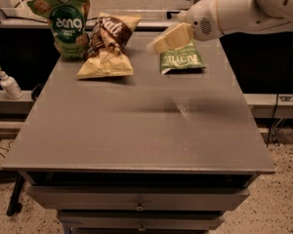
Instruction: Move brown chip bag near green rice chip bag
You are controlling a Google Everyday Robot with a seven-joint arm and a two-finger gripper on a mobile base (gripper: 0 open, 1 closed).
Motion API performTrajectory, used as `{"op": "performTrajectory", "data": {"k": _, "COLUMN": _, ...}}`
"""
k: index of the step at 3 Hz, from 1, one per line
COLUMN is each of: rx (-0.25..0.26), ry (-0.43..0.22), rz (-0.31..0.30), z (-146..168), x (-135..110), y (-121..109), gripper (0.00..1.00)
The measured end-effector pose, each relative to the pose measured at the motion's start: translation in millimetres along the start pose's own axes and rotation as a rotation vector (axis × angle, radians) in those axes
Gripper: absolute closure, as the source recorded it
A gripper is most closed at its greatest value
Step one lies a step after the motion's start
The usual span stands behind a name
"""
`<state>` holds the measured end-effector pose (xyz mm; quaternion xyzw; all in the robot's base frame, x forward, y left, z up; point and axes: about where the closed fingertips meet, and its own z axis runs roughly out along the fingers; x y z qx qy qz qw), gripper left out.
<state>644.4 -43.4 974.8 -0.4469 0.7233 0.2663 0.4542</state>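
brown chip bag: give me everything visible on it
The large, cream-yellow, crinkly brown chip bag has a dark brown centre panel with white script. It looks like puffy plastic film, creased across the middle. It lies on the grey table at the far left, top end raised toward the back edge. Its left side abuts the standing dark green rice chip bag. The cream gripper hovers to its right, apart from it, above the flat green Kettle bag.

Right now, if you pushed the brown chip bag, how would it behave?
The brown chip bag looks puffy and crinkled, so it is probably light and would dent rather than slide stiffly. It lies low beside the green rice chip bag, so it is unlikely to roll. The gripper hovers apart, over the Kettle bag.
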Motion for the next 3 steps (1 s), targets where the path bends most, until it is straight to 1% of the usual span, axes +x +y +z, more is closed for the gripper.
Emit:
{"op": "performTrajectory", "data": {"k": 1, "rx": -0.035, "ry": 0.008, "rz": -0.034, "z": -51.8, "x": 13.2, "y": -23.8, "gripper": 0.0}}
{"op": "performTrajectory", "data": {"k": 2, "rx": -0.063, "ry": 0.009, "rz": -0.073, "z": -69.4, "x": -2.2, "y": -19.5, "gripper": 0.0}}
{"op": "performTrajectory", "data": {"k": 3, "rx": -0.064, "ry": 0.008, "rz": -0.074, "z": -68.8, "x": -3.3, "y": -18.5, "gripper": 0.0}}
